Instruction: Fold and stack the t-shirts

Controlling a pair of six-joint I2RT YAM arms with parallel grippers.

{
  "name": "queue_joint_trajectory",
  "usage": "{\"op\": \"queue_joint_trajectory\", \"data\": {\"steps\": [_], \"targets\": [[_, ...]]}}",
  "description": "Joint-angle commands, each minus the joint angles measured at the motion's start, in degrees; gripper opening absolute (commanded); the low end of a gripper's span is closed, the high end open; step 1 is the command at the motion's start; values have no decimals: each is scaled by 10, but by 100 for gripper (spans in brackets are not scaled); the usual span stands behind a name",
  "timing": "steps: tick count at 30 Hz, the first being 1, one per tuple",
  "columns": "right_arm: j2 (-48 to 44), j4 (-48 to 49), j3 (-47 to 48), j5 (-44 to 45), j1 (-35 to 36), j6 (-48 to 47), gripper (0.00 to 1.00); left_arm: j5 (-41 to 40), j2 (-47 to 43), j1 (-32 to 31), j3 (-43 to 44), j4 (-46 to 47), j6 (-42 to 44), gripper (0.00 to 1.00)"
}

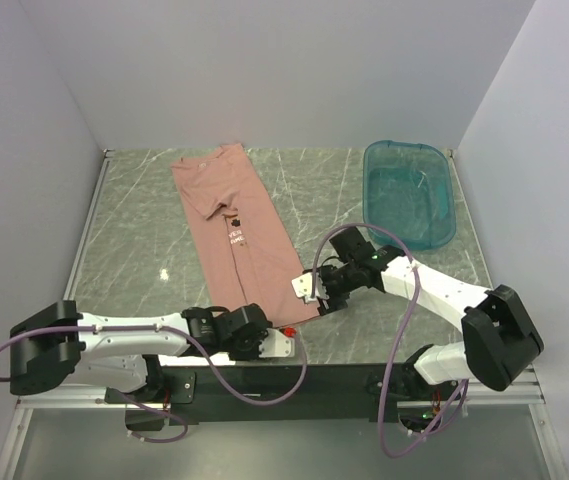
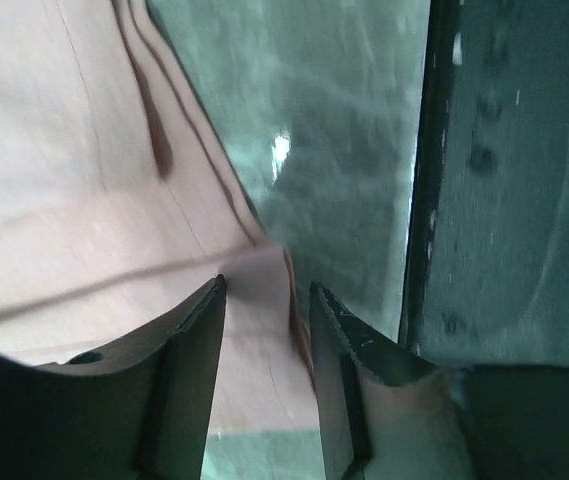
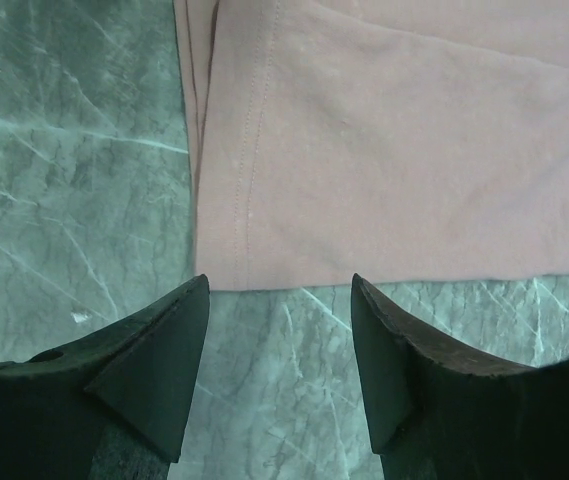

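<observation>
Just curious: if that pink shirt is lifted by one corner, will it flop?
Probably floppy: the t-shirt lies in soft, layered folds, so it would likely drape and unfold. It looks thin, so probably light. Pushed, the loose layers may bunch.

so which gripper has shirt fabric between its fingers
The left gripper: the t-shirt corner lies between its fingers. The right gripper sits short of the hem, over bare table.

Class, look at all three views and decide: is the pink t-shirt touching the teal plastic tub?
Apart. The top external view shows a broad stretch of bare marble tabletop between the pink t-shirt and the teal plastic tub.
</observation>
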Motion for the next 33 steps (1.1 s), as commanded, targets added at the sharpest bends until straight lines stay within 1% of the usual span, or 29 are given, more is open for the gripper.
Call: {"op": "queue_joint_trajectory", "data": {"steps": [1,4,6,10,13,14,17,20,23,27,30,33], "targets": [[-22,2,-4,-25,-8,5,65,-13,29,-10,17,20,-11,45],[-27,2,-8,-31,-14,6,65,-37,52,-16,21,15,-13,44],[-29,3,-8,-35,-18,5,65,-54,61,-16,23,12,-16,41],[-31,-1,-10,-38,-21,2,65,-66,55,-18,21,8,-22,40],[-30,-1,-11,-38,-21,0,65,-77,36,-18,20,2,-25,42],[-30,0,-12,-38,-21,0,65,-77,29,-19,21,1,-25,46],[-27,0,-11,-37,-22,1,65,-76,4,-21,16,-2,-26,51],[-25,-1,-10,-39,-21,2,65,-78,-2,-21,11,1,-26,52],[-25,-4,-8,-39,-21,3,65,-67,18,-21,6,7,-26,52],[-32,-4,-9,-42,-22,3,65,-62,50,-22,4,10,-30,49],[-34,-4,-10,-43,-24,3,65,-53,58,-21,4,10,-30,47],[-32,-5,-11,-45,-23,0,64,-49,65,-21,3,14,-28,40]]}}
